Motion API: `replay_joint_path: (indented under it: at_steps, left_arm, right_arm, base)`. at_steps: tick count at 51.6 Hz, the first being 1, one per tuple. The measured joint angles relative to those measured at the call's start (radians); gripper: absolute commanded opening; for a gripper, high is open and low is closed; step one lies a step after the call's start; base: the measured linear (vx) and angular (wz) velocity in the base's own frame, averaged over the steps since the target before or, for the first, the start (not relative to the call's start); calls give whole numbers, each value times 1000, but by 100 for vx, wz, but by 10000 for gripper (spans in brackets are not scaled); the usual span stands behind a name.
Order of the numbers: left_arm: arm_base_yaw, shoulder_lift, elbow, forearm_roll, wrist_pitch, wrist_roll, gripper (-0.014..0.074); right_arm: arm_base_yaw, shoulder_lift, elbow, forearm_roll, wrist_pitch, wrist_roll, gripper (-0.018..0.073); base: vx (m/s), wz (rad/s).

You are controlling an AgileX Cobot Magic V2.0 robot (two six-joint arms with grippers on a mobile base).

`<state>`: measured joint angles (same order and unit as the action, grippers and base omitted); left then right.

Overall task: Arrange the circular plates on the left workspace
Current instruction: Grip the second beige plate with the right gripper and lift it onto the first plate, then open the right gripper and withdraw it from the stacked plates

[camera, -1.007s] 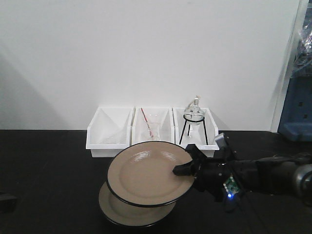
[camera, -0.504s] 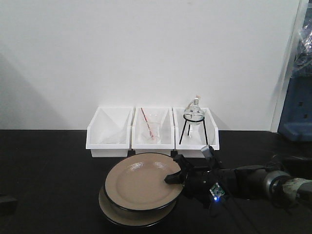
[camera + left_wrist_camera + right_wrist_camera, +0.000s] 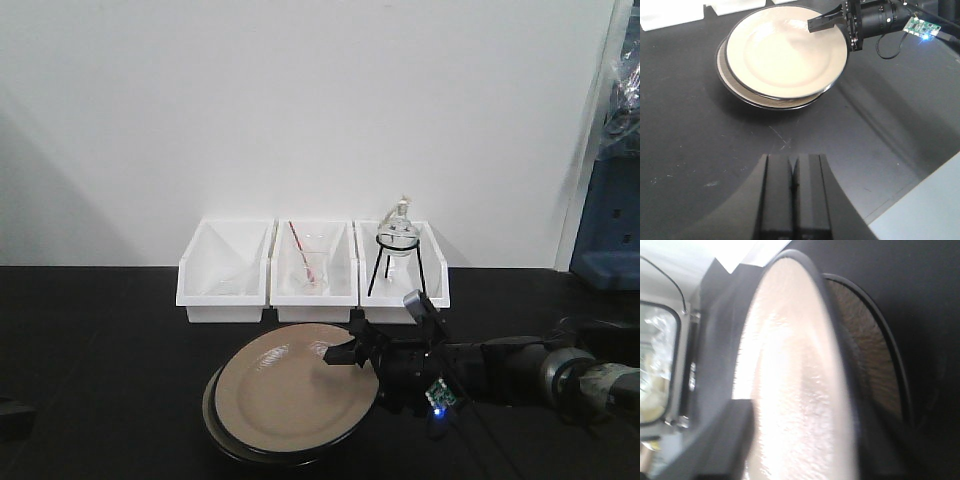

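Between the fingers of the right pincer, open at its rim, rests a glossy tan round plate, tilted over its twin just beneath on the matte black countertop. Better to leave it stacked on the twin and draw the open pincer away. Left pincer is clenched, empty.

round tan plate on top: glossy glazed face, smooth dark rim. matching tan plate underneath: same glaze, reads grainier in right wrist view. black countertop: matt, fine scratches and dust specks. three white rectangular bins: smooth plastic, slight sheen. round flask: clear glass, on thin black wire tripod, looks metal.
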<state>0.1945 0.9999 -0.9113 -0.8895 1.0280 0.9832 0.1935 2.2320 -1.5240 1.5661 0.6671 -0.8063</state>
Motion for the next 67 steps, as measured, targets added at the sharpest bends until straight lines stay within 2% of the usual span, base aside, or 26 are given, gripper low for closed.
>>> replay_joint_path:
  at_steps: [11,17,22,26,33,43,49,58,67]
  left_arm:
    - [0,0,0,0,1,0,-1]
    - [0,0,0,0,1,0,-1]
    - [0,0,0,0,1,0,-1]
    - [0,0,0,0,0,0,-1]
    - [0,0,0,0,-19,0,-1]
    - [0,0,0,16,-41,0,-1]
    - [0,-9,1,80,-52,-18,-1]
    - [0,-83,76,126,-168,-45,-1]
    - [0,-217,269,120,-287,-4,-1]
  right_arm:
    - [-38,-15,0,-59,13,-140,545]
    - [-88,-36,0,-138,3,-163,508]
    - [-127,-63,0,-253,-3,-171,445]
    - [-157,-99,0,-347,-2,-171,337]
    - [-206,-198,0,-530,18,-87,-15]
    - [-238,-435,56,-806,28,42,-3]
    - [-238,-626,188,-885,-34,52,-3]
    - [-238,-1000,488,-877,-297,19,-3]
    - [-238,-1323,794,-793,-541,-9,-3]
  base:
    - [0,0]
    - [0,0]
    - [0,0]
    - [0,0]
    - [0,0]
    - [0,0]
    - [0,0]
    - [0,0]
    - [0,0]
